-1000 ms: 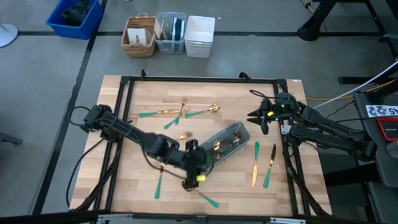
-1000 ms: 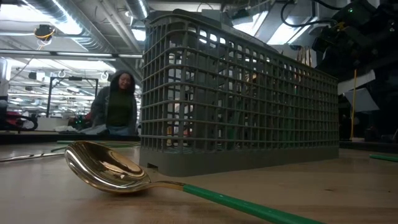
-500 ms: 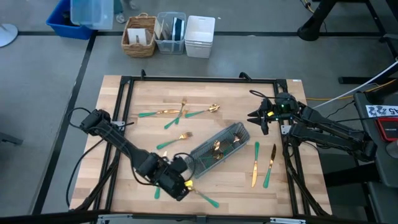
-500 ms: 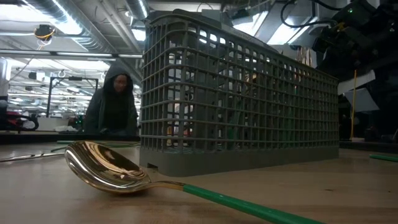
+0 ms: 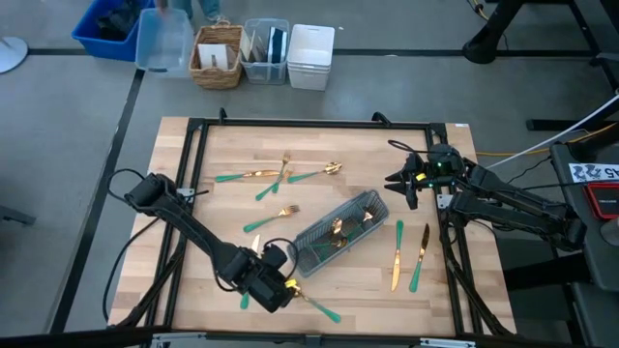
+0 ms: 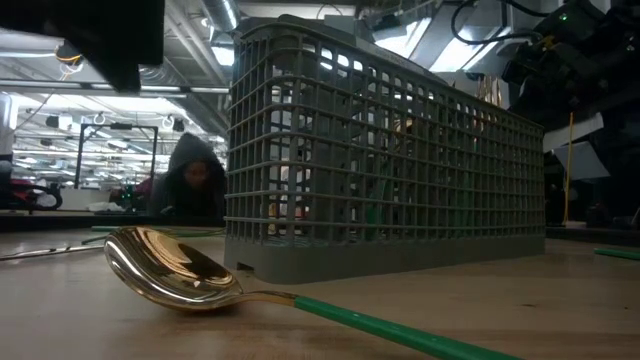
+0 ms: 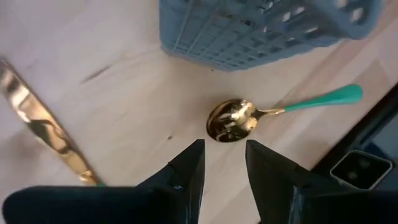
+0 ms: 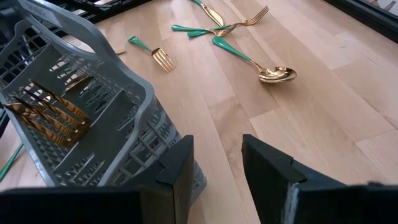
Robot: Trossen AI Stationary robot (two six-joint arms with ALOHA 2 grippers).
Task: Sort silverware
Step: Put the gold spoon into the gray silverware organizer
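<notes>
The silverware lies scattered on the wooden table. A gold spoon with a teal handle (image 5: 311,304) lies near the front edge, and also shows in the low view (image 6: 175,270). My left gripper (image 5: 283,287) hovers open and empty just left of the spoon's bowl (image 7: 231,121), with a gold knife (image 7: 43,130) beside it. The grey caddy (image 5: 338,232) stands at mid-table with gold pieces inside (image 8: 50,115). My right gripper (image 5: 400,182) waits open and empty at the far right, pointing at the caddy (image 8: 93,118).
Forks and a spoon lie at the far left (image 5: 280,174), and a fork (image 5: 271,217) lies left of the caddy. Two knives (image 5: 406,256) lie to its right. Bins and a basket (image 5: 261,53) stand on the floor beyond the table. A person (image 6: 190,185) is behind it.
My left gripper has drawn back from the caddy's near end toward the table's near-left corner and now hangs beside the spoon's bowl. The silverware and the caddy have stayed in place. The person behind the table has bent lower.
</notes>
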